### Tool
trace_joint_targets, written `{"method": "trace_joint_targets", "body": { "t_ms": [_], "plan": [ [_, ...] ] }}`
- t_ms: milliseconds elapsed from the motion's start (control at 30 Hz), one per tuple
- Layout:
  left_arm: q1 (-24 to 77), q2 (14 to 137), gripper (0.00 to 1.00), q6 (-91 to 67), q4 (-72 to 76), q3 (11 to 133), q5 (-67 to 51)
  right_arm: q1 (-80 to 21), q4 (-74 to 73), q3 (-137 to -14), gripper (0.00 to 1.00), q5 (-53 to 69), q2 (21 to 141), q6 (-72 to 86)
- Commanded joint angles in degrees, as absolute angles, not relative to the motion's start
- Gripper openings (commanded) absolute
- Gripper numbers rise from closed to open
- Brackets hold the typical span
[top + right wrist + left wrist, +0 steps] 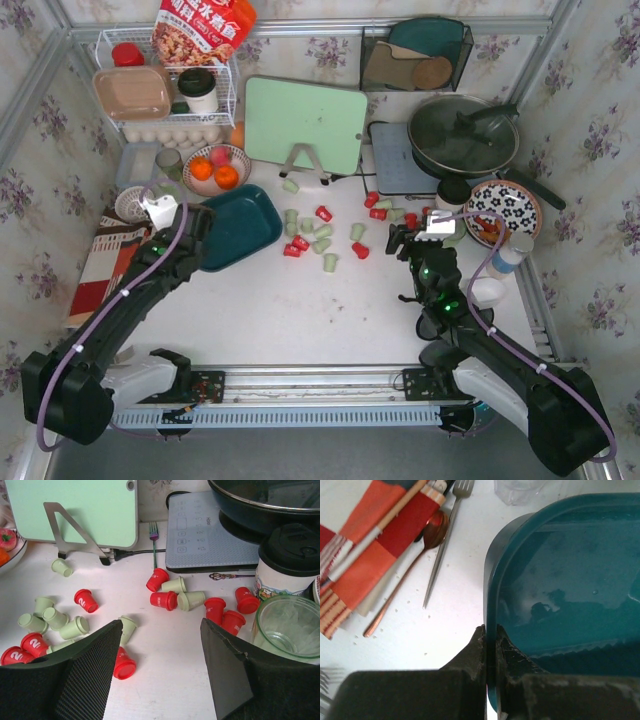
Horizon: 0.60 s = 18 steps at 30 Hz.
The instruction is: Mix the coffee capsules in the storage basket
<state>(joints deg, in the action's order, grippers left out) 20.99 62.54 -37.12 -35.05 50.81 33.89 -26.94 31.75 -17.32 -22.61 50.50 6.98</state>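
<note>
"Where's the storage basket?"
"Left of centre. The left gripper is clamped on its rim at 9 o'clock."
"And the coffee capsules?"
"Loose on the table at the basket's 3 o'clock. The right gripper hangs at their 4 o'clock, jaws apart and holding nothing. A cutting board is at their 12, and a glass crowds that gripper's 3."

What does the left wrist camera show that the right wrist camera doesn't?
Only left wrist: the left tool shut on the rim of the empty teal basket, beside a spoon and striped cloth. Only right wrist: the open right tool, red and green capsules scattered on the table, a cutting board. Both: the white table.
</note>
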Motion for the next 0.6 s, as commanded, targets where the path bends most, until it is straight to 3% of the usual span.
{"method": "trace_joint_targets", "body": {
  "t_ms": [0,133,333,567],
  "plan": [
    [20.83,64.80,0.00,-51.67,-36.38,49.97,36.04,-26.91,32.24,-17.81,0.71,-22.14,50.49,7.28],
    [20.92,66.90,0.04,-61.73,-39.43,47.43,36.94,-26.90,32.27,-17.89,0.71,-21.98,51.28,7.38],
    [20.92,66.45,0.43,-64.01,-32.97,41.47,33.20,-26.95,32.04,-18.30,0.71,-21.40,52.20,7.45],
    [21.67,65.65,0.54,-49.58,-33.14,45.09,29.96,-26.93,32.00,-18.42,0.71,-20.98,52.90,7.46]
  ]
}}
